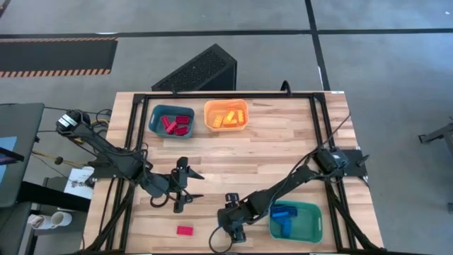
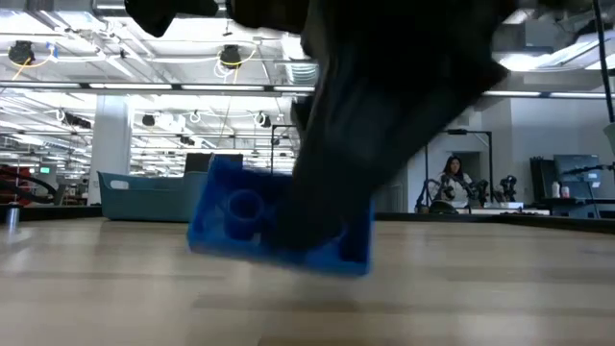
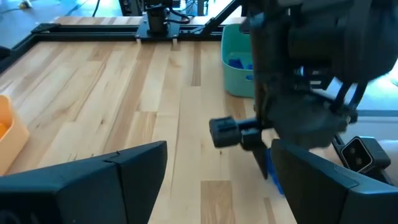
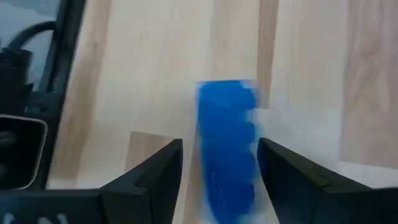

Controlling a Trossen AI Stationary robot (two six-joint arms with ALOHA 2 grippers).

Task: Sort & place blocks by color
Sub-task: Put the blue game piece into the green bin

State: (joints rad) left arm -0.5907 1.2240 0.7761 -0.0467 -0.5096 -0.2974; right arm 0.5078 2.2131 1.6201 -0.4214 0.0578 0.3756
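Smooth pale wood table (image 1: 269, 152), glossy blue plastic block (image 2: 240, 216)

wooden table (image 1: 269, 145) carries three bins (image 1: 170, 121), a red block (image 1: 185, 230).

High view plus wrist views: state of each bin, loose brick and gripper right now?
Teal plastic bin: holds red bricks.
Orange plastic bin: holds yellow-orange bricks.
Green plastic bin: holds blue bricks.
Small red studded brick: loose on the table, unsorted.
Blue studded brick: between the right gripper's fingers, tilted at the tabletop.
Right gripper: straddling the blue brick.
Left gripper: open, empty.
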